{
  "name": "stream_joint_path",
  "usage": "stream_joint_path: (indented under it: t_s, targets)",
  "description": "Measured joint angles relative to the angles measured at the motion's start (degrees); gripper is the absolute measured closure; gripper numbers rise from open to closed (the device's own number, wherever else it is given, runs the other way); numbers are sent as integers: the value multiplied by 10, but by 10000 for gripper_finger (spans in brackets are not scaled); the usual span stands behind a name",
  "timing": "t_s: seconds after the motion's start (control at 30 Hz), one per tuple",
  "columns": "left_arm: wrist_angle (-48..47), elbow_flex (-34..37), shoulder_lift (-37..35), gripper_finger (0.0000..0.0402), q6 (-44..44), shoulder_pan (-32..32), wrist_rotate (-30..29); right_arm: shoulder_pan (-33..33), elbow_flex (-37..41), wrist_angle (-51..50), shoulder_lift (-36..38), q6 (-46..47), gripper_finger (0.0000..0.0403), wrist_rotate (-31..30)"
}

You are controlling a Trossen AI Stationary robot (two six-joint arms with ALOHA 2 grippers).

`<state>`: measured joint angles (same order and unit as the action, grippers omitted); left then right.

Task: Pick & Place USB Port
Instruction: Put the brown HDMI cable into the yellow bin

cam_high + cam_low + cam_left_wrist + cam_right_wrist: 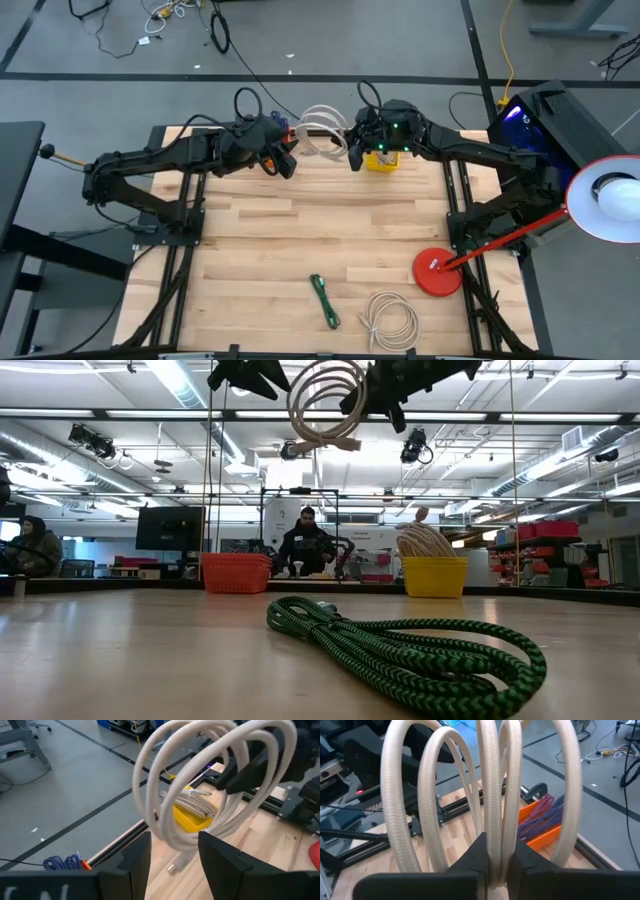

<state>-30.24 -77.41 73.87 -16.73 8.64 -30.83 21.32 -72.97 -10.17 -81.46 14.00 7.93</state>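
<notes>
My right gripper (495, 865) pinches the white cable (322, 130) aloft, left gripper (172, 855) spread open beside it; loose loops could snag there.

Held aloft at the far edge of the desk (250, 230): a coiled cable (322, 130), between the left gripper (285, 160) on its left and the right gripper (353, 152) on its right. Just right of that, a bin (381, 160). Near the front edge: a cord bundle (324, 300), another coiled cable (390, 320) to its right, and a lamp base (437, 272) further right.
</notes>
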Motion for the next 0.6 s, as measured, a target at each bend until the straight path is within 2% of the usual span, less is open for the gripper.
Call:
stream_joint_path:
  t_s: [0.13,0.4,0.6]
  targets:
    - [-11,0,0,218,-4,5,2,28,0,-22,10,-10,376,-11]
    - [-15,0,0,213,-6,6,6,122,0,-152,56,-23,376,-146]
    - [-23,0,0,215,-7,6,6,163,0,-271,81,-31,376,-218]
